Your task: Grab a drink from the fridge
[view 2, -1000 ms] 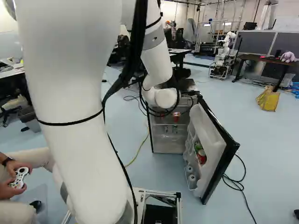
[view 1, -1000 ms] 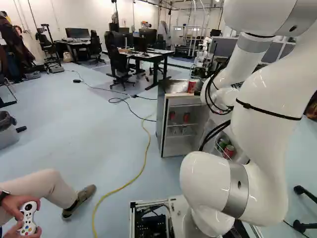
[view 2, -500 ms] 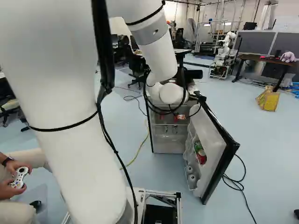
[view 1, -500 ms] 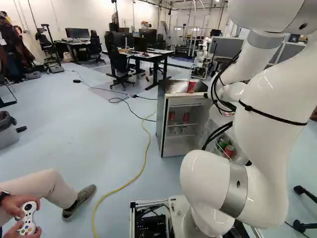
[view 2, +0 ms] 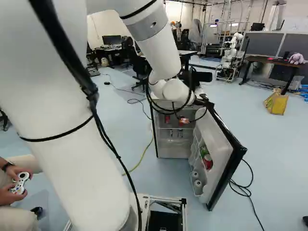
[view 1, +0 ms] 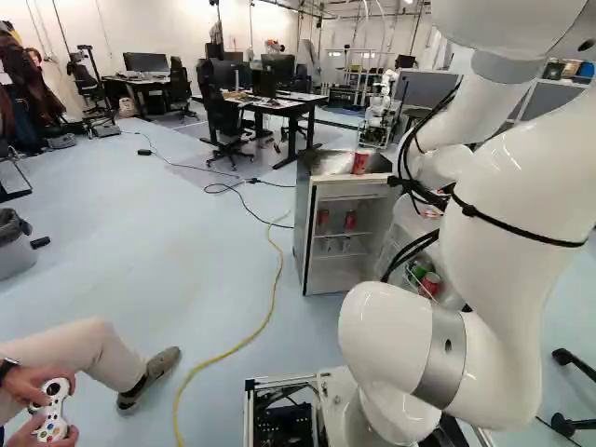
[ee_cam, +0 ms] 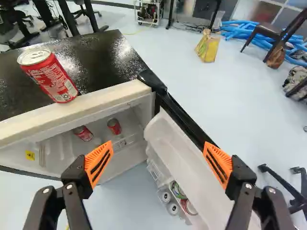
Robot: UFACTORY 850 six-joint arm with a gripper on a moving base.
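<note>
Drink cans (ee_cam: 114, 126) are seen inside the fridge (view 2: 168, 150), its door (ee_cam: 177, 143) swung open to the right, and the hand (ee_cam: 158, 143) is held with fingers spread, orange pads (ee_cam: 99, 160) wide apart, nothing gripped! Down it should be brought, well below the top rim (ee_cam: 110, 99), before any push inward; from this height that rim could be struck. A leftward shift looks called for too, with the door given room on the right. Then a level approach, one can centred between the pads, its neighbour unbrushed, and a gentle squeeze round the middle, for thin metal is easily dented. And the lie of things? The shelf cans are placed well apart from the hand, ahead and far, towards its left finger. More door cans (ee_cam: 188, 207) are racked low, ahead between the fingers. A red can (ee_cam: 50, 76) is stood on top, far left; best passed over, by the task's wording.
</note>
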